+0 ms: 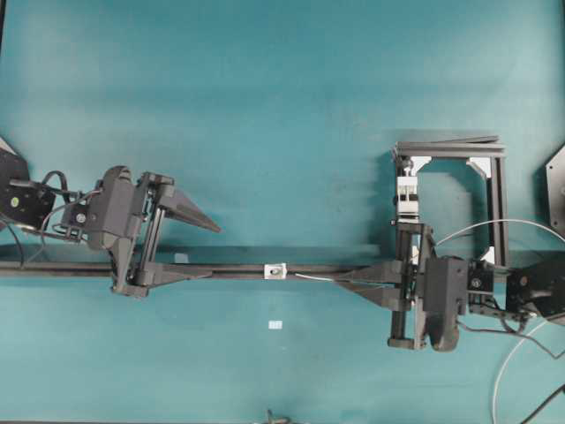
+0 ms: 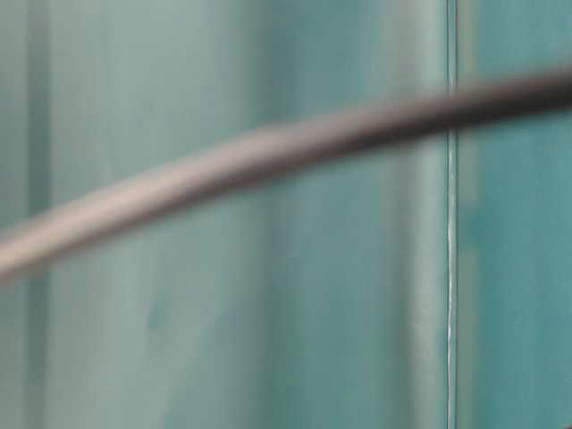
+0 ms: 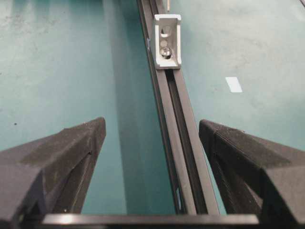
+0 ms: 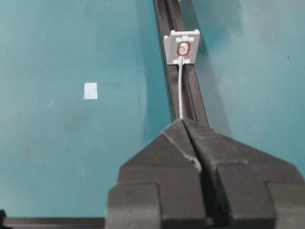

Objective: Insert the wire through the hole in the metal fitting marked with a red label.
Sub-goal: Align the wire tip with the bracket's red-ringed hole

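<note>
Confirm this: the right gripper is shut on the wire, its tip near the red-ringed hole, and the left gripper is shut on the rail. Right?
Not quite. The left gripper is open: the left wrist view shows its fingers spread either side of the black rail, not clamped on it. The rest holds: in the right wrist view the right gripper is shut on the wire, whose tip nears the hole in the metal fitting.

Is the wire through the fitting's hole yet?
Not yet: the wire, pinched in the right gripper, stops just short of the fitting, near the red-ringed hole.
</note>
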